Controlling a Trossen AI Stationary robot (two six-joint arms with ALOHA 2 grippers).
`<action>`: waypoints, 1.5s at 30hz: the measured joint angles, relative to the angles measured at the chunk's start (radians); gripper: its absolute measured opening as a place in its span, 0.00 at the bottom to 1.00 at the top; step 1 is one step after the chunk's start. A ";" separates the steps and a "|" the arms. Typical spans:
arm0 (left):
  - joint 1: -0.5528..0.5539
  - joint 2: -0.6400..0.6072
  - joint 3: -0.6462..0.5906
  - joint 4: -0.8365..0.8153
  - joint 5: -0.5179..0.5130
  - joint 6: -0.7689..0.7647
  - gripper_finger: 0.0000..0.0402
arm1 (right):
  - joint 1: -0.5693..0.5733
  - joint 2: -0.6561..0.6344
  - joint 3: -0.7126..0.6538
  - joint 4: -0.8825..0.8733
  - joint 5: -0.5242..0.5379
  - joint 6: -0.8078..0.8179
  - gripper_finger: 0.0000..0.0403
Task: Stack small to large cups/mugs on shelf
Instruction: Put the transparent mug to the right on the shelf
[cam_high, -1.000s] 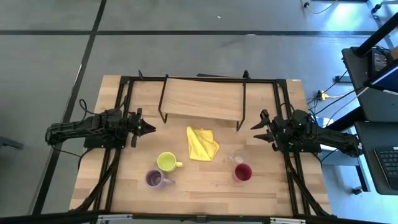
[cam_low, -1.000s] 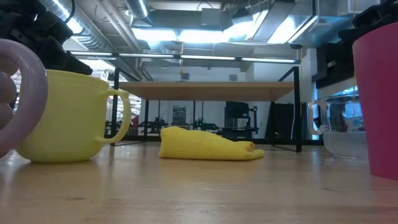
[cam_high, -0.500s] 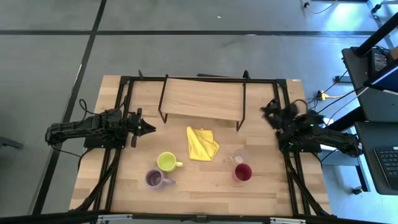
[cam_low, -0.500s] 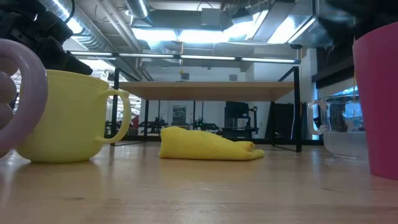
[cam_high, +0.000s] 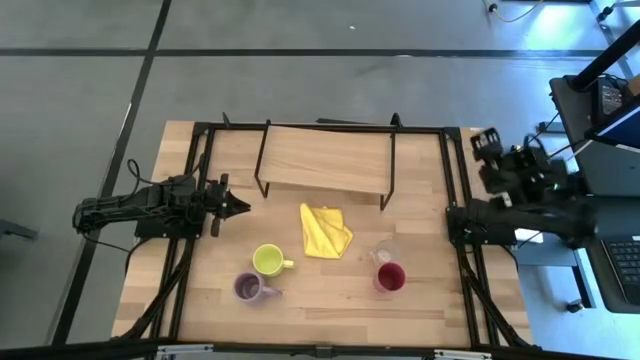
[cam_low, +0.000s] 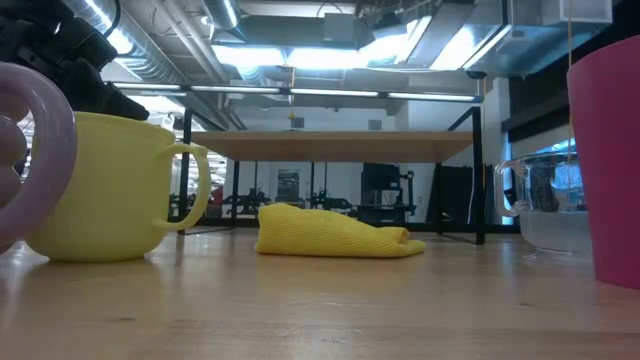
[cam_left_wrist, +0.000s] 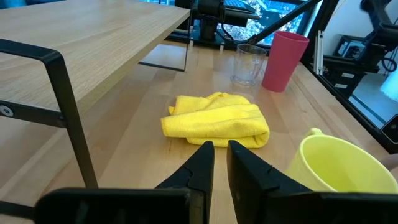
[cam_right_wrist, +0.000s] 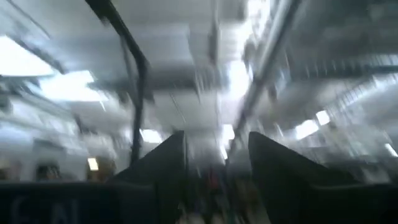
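Observation:
Four cups stand on their bases on the table's near half: the yellow-green mug (cam_high: 267, 260), the purple mug (cam_high: 249, 288), the clear glass (cam_high: 383, 252) and the magenta tumbler (cam_high: 390, 277). The shelf (cam_high: 325, 158) stands on its black legs at the far side, its board bare. My left gripper (cam_high: 236, 207) is shut and hovers left of the shelf's near left leg, pointing at the yellow cloth (cam_left_wrist: 214, 121). My right gripper (cam_high: 487, 143) is raised over the table's far right corner, open (cam_right_wrist: 214, 158), and faces the ceiling.
The folded yellow cloth (cam_high: 324, 229) lies between the shelf and the cups. In the low view the yellow-green mug (cam_low: 105, 185) and the purple mug (cam_low: 25, 150) stand at the left and the tumbler (cam_low: 605, 160) at the right. Black frame rails run along both table sides.
My right arm has swung away from the spot beside the shelf's right leg, rising and moving toward the table's far right corner, and its gripper has tipped upward. The left arm and all the cups have stayed in place.

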 joint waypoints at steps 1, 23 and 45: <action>0.000 0.000 0.000 0.000 0.000 0.000 0.10 | 0.000 0.053 0.072 -0.131 0.024 -0.019 0.44; 0.000 0.000 0.000 0.000 -0.002 0.000 0.10 | 0.000 0.678 0.647 -0.996 -0.085 0.225 0.44; 0.000 0.000 0.000 0.000 -0.002 0.000 0.10 | 0.303 0.759 0.639 -1.729 0.071 0.550 0.44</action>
